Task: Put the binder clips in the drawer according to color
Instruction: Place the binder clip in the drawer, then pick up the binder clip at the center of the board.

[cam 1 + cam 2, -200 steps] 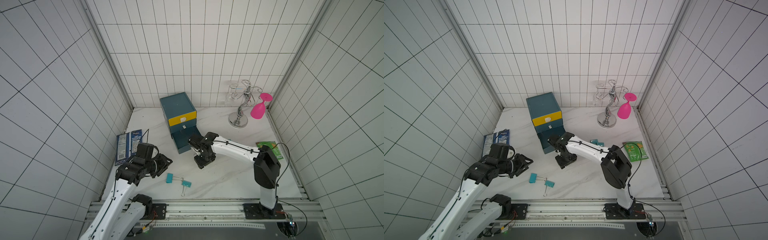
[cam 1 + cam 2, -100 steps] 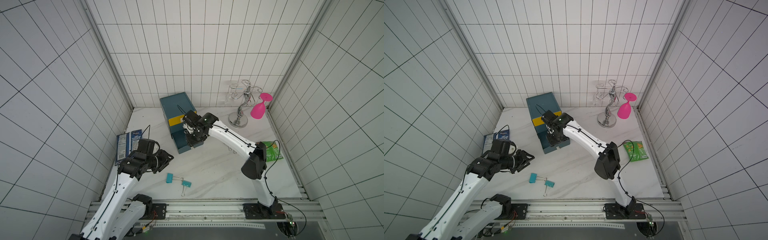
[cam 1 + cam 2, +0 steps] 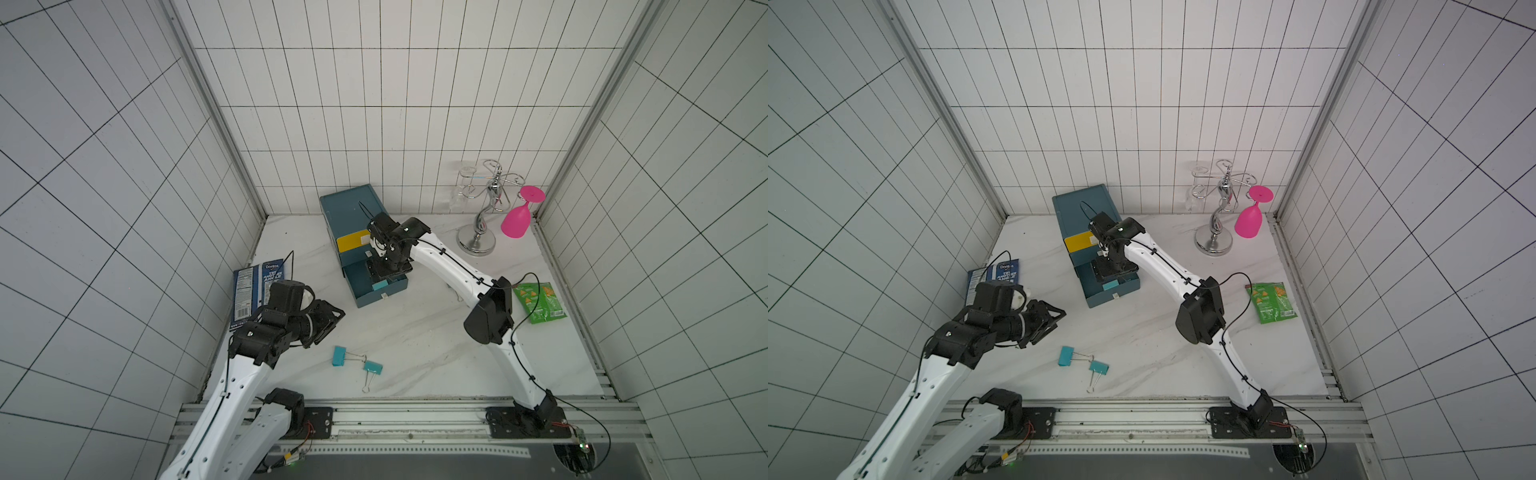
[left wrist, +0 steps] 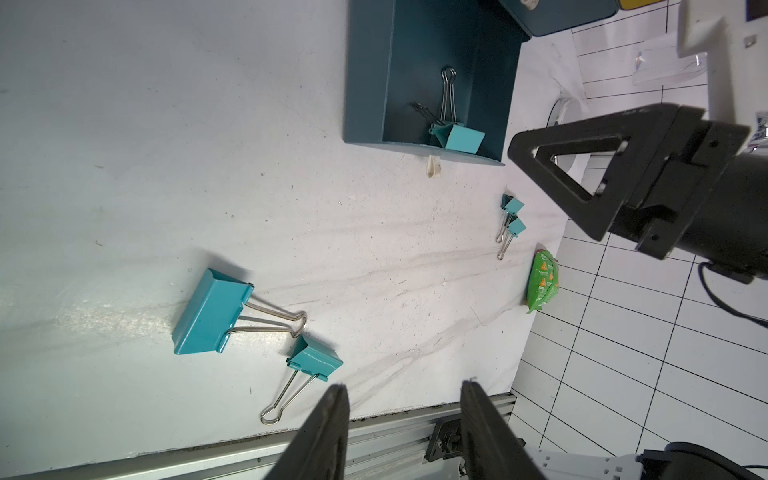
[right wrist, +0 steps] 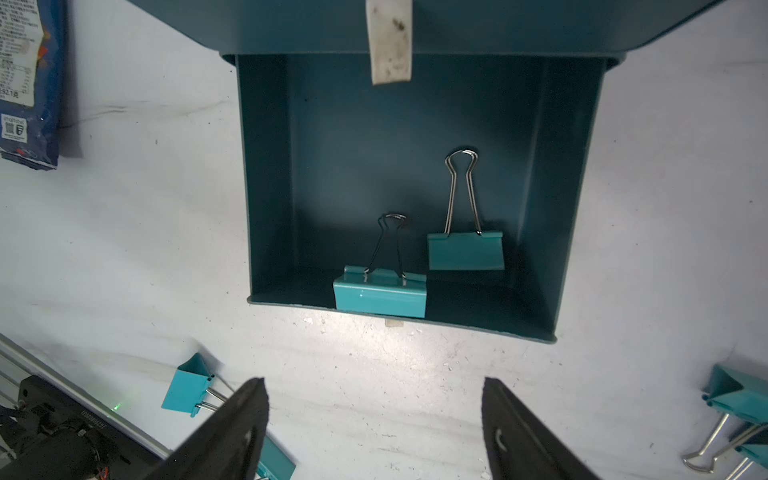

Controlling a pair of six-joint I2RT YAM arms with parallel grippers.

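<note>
The drawer (image 3: 349, 208) is a dark-teal cabinet with a yellow top drawer; its bottom drawer (image 5: 266, 187) is pulled out. Two teal binder clips (image 5: 380, 293) (image 5: 465, 251) lie inside it, by the front wall. My right gripper (image 5: 372, 380) hangs open and empty just above that drawer (image 3: 382, 297). Two more teal clips (image 3: 339, 356) (image 3: 372, 367) lie together on the table near the front. My left gripper (image 3: 328, 320) hovers open and empty beside them, fingertips (image 4: 338, 390) apart. Another pair of teal clips (image 4: 513, 204) lies further right.
A blue snack bag (image 3: 255, 291) lies at the left wall. A green snack bag (image 3: 540, 301) lies at the right. A chrome glass rack (image 3: 478, 241) with a pink glass (image 3: 517, 218) stands at the back right. The front rail (image 3: 415, 411) borders the table.
My right gripper rose from the table to above the open bottom drawer and opened; a teal clip now lies in the drawer. The left arm has barely moved.
</note>
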